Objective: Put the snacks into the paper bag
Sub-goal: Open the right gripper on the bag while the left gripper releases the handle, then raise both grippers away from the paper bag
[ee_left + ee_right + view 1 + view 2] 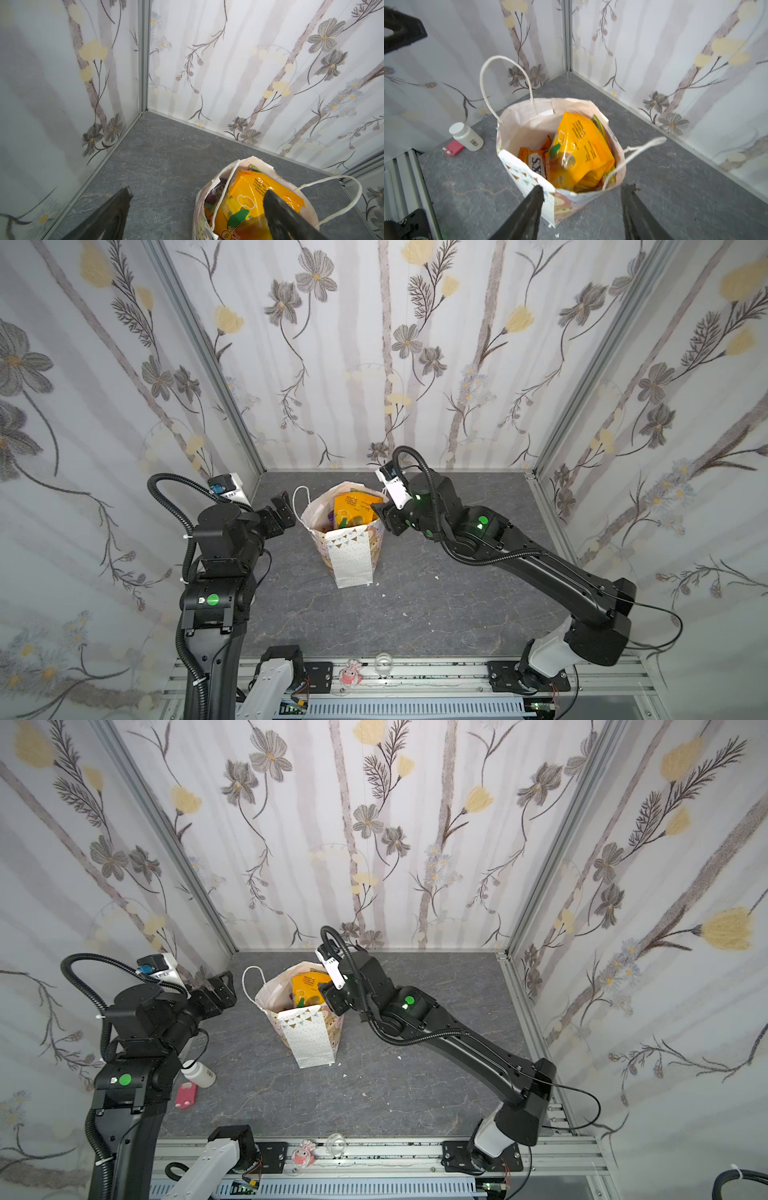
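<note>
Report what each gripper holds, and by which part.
Nothing is held: left gripper and right gripper both stand open and empty near the paper bag.

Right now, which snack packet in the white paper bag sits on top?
The big puffy yellow-orange plastic packet; it stands tallest, while the small orange FOX'S packet lies lower beside it.

We see a white matt paper bag (517, 168), glossy crinkly orange plastic snack packets (581, 145), smooth white plastic pill bottle (467, 137), grey matt veined bench (675, 187)
</note>
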Robot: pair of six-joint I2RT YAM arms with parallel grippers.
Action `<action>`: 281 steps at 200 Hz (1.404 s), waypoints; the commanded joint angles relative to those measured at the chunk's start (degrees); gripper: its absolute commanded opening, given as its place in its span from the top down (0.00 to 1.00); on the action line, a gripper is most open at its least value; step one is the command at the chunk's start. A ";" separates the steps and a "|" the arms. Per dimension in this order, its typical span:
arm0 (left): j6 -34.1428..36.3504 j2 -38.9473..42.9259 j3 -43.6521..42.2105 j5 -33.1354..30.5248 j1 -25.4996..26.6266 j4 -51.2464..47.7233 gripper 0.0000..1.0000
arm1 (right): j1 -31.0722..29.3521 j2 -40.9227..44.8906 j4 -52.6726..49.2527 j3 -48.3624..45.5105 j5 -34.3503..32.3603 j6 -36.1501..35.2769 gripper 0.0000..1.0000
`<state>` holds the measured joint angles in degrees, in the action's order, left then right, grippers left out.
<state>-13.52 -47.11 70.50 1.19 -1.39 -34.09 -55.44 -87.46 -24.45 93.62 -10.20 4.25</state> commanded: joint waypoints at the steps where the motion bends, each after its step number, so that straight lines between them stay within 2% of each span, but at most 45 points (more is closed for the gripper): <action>1: -1.13 -1.60 -0.60 4.27 -0.19 3.07 0.00 | 1.81 2.13 10.43 -5.11 5.65 4.18 0.38; 31: -1.67 -2.17 -0.90 5.07 -0.26 3.89 0.00 | 3.31 0.48 10.89 -7.24 2.03 4.67 0.36; 58: -1.07 -2.80 -1.42 7.36 -0.28 4.04 0.00 | 6.91 -1.86 13.11 -8.11 5.60 6.59 0.34; 82: -0.55 -2.72 -1.46 7.67 -0.28 3.14 0.00 | 7.66 -6.58 13.12 -5.64 4.38 6.14 0.31; 102: 0.11 -0.56 -2.98 9.74 -0.27 4.42 0.00 | 7.98 -10.12 12.76 -2.90 6.79 5.78 0.34; 120: 0.61 -0.15 -3.19 9.45 -0.28 4.04 0.00 | 8.07 -12.53 12.77 -0.74 8.19 5.69 0.43; 143: 1.08 -1.28 -2.14 9.28 -0.28 2.02 0.00 | 10.00 -13.57 12.77 0.24 8.52 5.68 0.74; 168: 1.21 1.04 -3.47 8.88 -0.28 3.32 0.00 | 10.70 -12.10 12.84 -0.61 7.43 6.12 1.00; 229: 2.27 0.33 -4.50 8.94 -0.28 3.46 0.00 | 13.29 -4.51 13.13 -6.20 4.21 5.16 1.00; 281: 1.61 -0.76 -4.64 8.50 -0.28 4.77 0.00 | 16.11 4.97 13.53 -16.89 1.29 4.76 1.00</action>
<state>-11.97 -47.68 66.11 10.09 -1.61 -31.88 -40.07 -86.00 -15.46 80.38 -5.26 9.72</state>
